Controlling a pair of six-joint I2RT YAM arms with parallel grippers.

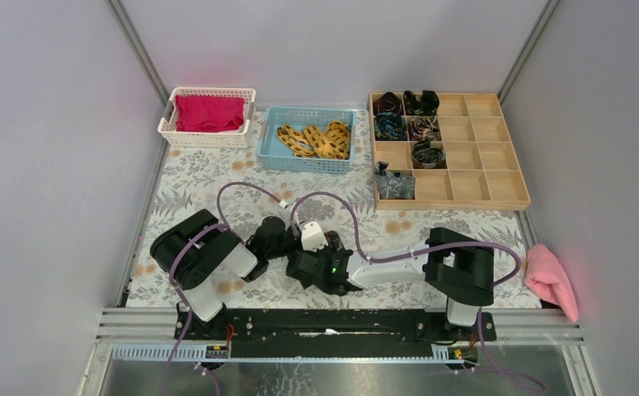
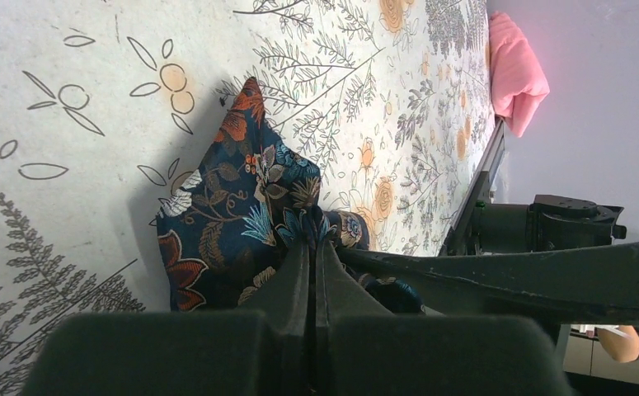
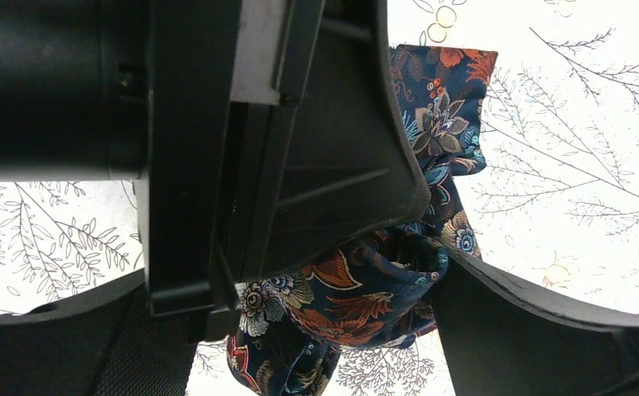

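left gripper [image 2: 312,239]: its two fingers are pressed together, pinching a bunched fold of a dark blue floral cloth [image 2: 225,206]. the cloth lies on the flower-printed table cover [image 2: 68,124], at the front middle of the table between the two arms. one pointed corner lies flat, pointing away from the pinch.

right gripper [image 3: 316,289]: its fingers stand wide apart around a rolled part of the same cloth. one finger touches the roll, and the body of the left gripper fills much of the gap. it does not look clamped on anything.

judged from this, the cloth is partly gathered into a roll, with the left side pinching it and the right side bracketing it. a next move would call for the right fingers to close on the roll alone, without catching the left fingers, which are very close.

farther out, along the back of the table:
- a white basket [image 1: 209,132] holding a red cloth [image 1: 209,111]
- a blue basket [image 1: 270,153] holding yellow patterned strips [image 1: 316,139]
- a wooden tray [image 1: 485,153] of small compartments, with dark rolled cloths in several on its left side

a pink cloth [image 1: 551,280] lies at the right front edge.
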